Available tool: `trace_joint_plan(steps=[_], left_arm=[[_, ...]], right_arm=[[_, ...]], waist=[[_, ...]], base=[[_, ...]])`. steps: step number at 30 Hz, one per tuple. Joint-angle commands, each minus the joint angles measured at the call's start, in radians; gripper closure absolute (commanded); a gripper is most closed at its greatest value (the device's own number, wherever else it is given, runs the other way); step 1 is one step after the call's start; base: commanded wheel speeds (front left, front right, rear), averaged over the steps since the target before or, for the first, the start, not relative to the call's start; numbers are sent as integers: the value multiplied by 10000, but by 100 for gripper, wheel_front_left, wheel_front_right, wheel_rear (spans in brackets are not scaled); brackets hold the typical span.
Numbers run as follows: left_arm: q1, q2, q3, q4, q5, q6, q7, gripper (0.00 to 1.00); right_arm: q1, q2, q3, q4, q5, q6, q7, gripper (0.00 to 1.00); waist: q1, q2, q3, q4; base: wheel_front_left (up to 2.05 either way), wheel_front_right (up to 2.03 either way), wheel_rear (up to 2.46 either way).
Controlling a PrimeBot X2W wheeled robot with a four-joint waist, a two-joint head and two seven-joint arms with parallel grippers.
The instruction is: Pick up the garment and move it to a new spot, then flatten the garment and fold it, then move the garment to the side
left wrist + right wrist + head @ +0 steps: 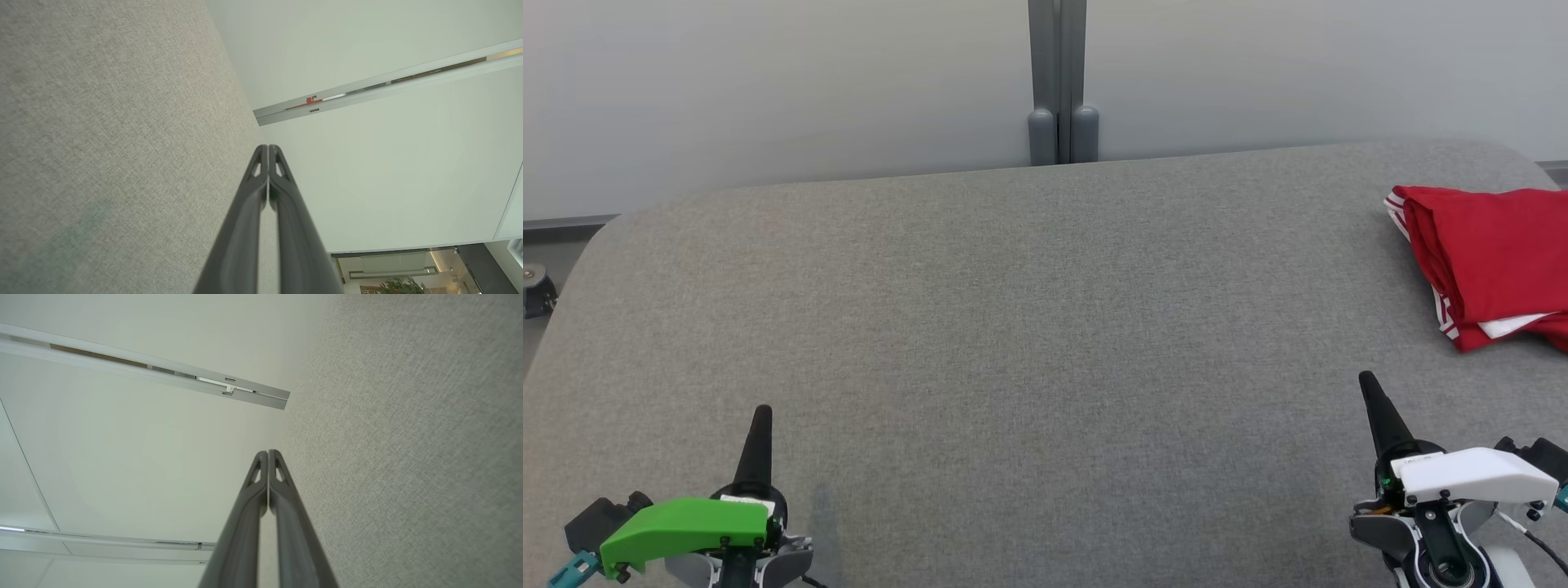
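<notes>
A red garment (1490, 257) with white stripes along one edge lies folded at the far right of the grey fabric table (1029, 327), partly cut off by the head view's right border. My left gripper (761, 411) rests at the lower left, shut and empty, far from the garment. At the lower right my right gripper (1366, 377) is also shut on nothing, a short way in front of the garment and apart from it. The left wrist view shows the left gripper (268, 146) with tips pressed together, and the right wrist view shows the right gripper (268, 451) the same way.
A pale partition wall with a grey vertical post (1058, 82) stands behind the table's far edge. A caster (535, 290) shows past the table's left edge. Bare grey fabric stretches between the two grippers.
</notes>
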Motion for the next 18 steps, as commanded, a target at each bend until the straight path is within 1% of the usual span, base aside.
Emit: trace_joint_plan(steps=[1, 18], left_arm=[[-226, 12, 69, -83, -260, -90, 70, 100], [-359, -10, 345, -160, -1471, -269, 420, 100]], right_arm=[[-228, -54, -45, -103, 262, 6, 84, 100], [-322, -60, -172, -128, 1574, 5, 422, 100]], waist=[[0, -1, 4, -8], [0, -1, 45, -104]], base=[[0, 0, 0], [0, 0, 0]])
